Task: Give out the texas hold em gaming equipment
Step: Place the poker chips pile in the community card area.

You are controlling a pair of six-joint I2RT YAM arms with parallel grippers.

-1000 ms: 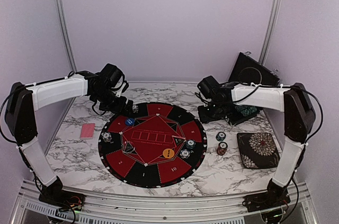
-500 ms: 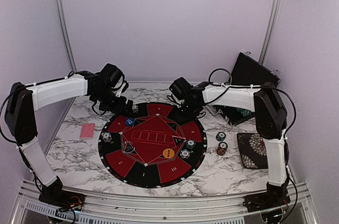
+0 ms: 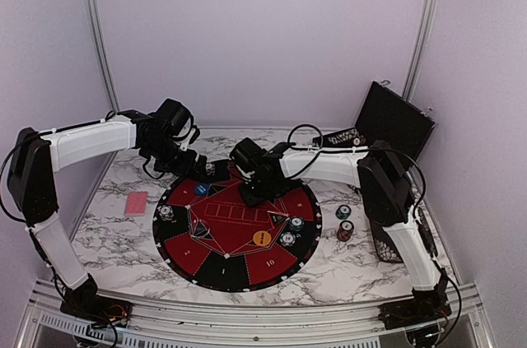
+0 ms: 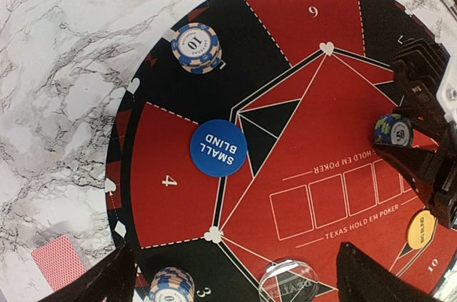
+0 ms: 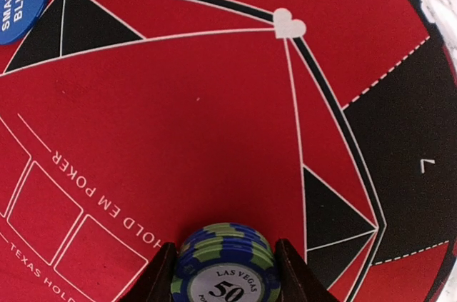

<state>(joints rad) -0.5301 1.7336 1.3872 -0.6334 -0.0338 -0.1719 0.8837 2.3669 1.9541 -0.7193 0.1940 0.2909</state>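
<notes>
Right gripper (image 5: pixel 223 273) is clamping a chip stack (image 5: pixel 223 265) above the mat (image 3: pixel 239 220); left gripper (image 4: pixel 232 280) is hovering, jaws wide. Several seats are holding chips; two stacks (image 3: pixel 343 222) are waiting off-mat.

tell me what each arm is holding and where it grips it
The right gripper holds a stack of green-and-blue chips, fingers on its opposite edges. The left gripper is open, holding nothing.
</notes>
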